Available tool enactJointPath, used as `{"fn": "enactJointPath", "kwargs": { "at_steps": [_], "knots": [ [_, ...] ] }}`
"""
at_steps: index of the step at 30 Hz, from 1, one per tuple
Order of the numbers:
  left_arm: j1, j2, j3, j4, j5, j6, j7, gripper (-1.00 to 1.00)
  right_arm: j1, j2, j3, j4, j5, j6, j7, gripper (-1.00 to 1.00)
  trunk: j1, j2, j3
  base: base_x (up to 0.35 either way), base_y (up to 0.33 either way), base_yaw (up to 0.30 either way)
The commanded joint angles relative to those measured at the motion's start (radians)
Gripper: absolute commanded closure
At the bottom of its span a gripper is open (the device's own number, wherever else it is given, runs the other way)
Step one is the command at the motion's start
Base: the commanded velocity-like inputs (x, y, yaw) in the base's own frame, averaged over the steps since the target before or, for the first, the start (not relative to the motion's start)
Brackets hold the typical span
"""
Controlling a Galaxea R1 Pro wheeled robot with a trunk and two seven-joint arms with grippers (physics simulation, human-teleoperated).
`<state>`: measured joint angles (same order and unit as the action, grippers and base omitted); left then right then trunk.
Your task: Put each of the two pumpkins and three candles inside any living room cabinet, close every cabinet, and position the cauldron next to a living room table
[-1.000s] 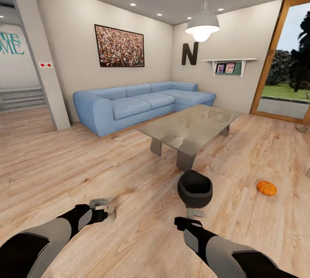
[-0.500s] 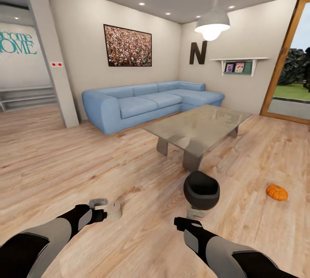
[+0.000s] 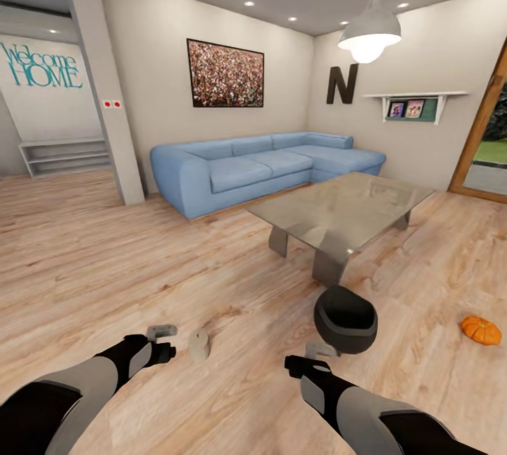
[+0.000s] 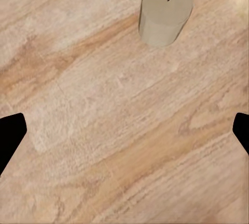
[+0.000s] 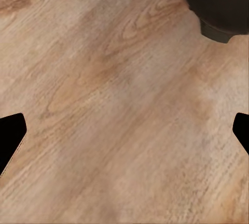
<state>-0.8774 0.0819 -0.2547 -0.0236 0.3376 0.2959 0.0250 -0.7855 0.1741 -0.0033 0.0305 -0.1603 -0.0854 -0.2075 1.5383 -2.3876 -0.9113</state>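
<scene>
Wood flooring has slid right across the head view, so the camera was swung left. A candle (image 3: 199, 344) is revealed at 3 o'clock of the left gripper (image 3: 163, 332), cauldron (image 3: 345, 319) at 12 of the right gripper (image 3: 320, 350), pumpkin (image 3: 481, 329) further at 3. Both claws are spread apart and empty, so nothing is stowed yet.

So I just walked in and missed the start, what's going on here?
A two-armed robot stands on the living room floor with both grippers open and empty. A candle stands on the floor just ahead of the left gripper. The black cauldron sits ahead of the right gripper, near the glass table. One pumpkin lies on the floor further right.
</scene>
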Motion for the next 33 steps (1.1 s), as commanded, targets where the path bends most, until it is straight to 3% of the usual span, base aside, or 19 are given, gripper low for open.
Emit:
{"fn": "enactJointPath", "kwargs": {
  "at_steps": [1, 19, 25, 33],
  "knots": [
    [0.000, -0.003, -0.008, -0.002, 0.010, 0.006, 0.003, -1.00, -0.001, 0.000, 0.000, 0.003, -0.008, -0.008, -0.001, -1.00, 0.000, 0.000, -0.001, 0.300, 0.000, 0.004],
    [0.000, -0.019, -0.009, -0.002, 0.010, 0.007, 0.001, -1.00, -0.001, 0.000, 0.000, 0.003, 0.006, 0.022, 0.000, -1.00, 0.000, 0.000, -0.001, 0.310, -0.006, 0.000],
    [0.000, -0.059, -0.011, -0.001, 0.008, 0.006, -0.004, -1.00, -0.001, 0.000, 0.000, 0.003, 0.007, 0.025, 0.000, -1.00, 0.000, 0.000, -0.001, 0.059, -0.007, 0.000],
    [0.000, -0.074, -0.014, -0.001, 0.008, 0.006, -0.007, -1.00, -0.001, 0.000, 0.002, 0.003, 0.007, 0.030, 0.000, -1.00, 0.027, -0.049, -0.023, 0.002, 0.000, 0.000]
  ]
}}
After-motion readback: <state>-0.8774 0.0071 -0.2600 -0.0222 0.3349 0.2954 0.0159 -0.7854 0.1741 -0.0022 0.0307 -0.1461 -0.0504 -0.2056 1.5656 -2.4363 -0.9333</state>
